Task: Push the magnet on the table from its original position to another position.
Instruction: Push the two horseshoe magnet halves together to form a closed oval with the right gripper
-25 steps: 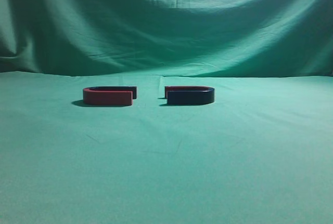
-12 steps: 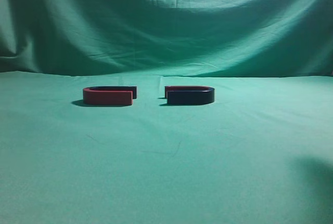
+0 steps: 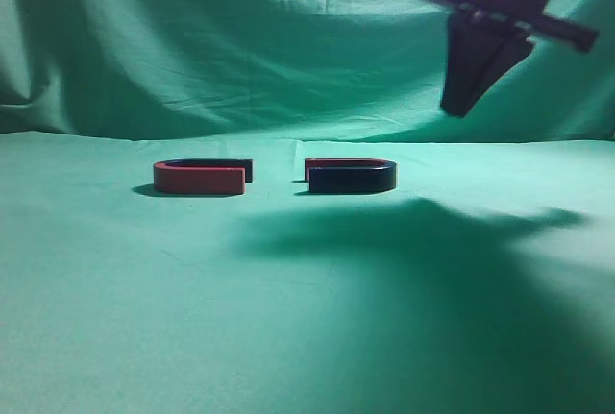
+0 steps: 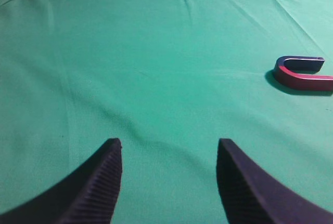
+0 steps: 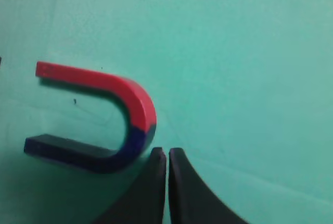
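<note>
Two red-and-blue horseshoe magnets lie on the green cloth. The left magnet [image 3: 202, 177] has its open end facing right; it also shows in the left wrist view [image 4: 303, 73]. The right magnet [image 3: 351, 176] has its open end facing left; it also shows in the right wrist view [image 5: 101, 117]. My right gripper [image 3: 459, 107] hangs in the air above and to the right of the right magnet, shut and empty. In the right wrist view the right gripper [image 5: 167, 152] has its tips beside the magnet's curved end. My left gripper [image 4: 169, 143] is open and empty, far left of the left magnet.
A green cloth [image 3: 307, 318] covers the table and hangs as a backdrop [image 3: 240, 39] behind it. The right arm casts a broad shadow [image 3: 432, 241] on the cloth in front of the right magnet.
The right arm has come into the exterior view from the upper right and now hangs above the right magnet. Its shadow has spread over the cloth. The magnets have not moved.
</note>
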Tool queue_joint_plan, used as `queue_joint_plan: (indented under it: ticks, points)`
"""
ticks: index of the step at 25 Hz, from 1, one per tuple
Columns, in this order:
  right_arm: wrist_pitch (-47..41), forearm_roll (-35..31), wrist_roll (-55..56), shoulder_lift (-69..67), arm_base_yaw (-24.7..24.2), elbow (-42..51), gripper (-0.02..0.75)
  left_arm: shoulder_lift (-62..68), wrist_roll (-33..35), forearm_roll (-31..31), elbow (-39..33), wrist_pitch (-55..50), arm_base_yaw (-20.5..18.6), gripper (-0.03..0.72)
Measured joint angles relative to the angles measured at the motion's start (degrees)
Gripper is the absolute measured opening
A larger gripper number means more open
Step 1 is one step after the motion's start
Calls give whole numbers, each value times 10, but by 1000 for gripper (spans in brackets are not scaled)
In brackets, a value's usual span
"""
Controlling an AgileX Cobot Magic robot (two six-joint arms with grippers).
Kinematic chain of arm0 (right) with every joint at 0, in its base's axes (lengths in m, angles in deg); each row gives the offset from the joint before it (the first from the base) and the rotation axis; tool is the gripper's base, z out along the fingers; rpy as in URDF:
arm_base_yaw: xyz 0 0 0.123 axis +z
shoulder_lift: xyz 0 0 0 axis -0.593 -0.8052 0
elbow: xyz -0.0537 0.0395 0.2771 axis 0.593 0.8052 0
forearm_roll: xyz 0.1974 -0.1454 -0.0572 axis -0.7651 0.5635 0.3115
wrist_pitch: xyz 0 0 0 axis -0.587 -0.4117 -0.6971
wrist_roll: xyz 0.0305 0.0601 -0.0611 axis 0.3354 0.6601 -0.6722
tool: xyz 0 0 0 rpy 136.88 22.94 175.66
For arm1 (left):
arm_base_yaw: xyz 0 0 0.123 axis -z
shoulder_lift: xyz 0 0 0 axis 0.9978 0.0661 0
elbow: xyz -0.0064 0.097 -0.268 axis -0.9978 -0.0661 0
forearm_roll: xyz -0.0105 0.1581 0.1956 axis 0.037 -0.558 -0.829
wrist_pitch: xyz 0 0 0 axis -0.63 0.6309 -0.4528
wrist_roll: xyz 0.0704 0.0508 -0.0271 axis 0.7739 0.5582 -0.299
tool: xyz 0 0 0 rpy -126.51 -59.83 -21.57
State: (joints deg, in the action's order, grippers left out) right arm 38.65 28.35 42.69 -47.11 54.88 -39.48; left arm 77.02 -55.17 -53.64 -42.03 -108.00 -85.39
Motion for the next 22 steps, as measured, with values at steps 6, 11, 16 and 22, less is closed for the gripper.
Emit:
queue_joint_plan:
  ticks: [6,11,16,22]
  points:
    - [-30,5,11,-61,0,-68,0,0,0,0,0,0,0,372]
    - [-39,5,10,-79,1,-75,0,0,0,0,0,0,0,372]
    - [-34,6,12,-81,18,-75,0,0,0,0,0,0,0,372]
    - [-20,3,12,-83,40,-77,0,0,0,0,0,0,0,372]
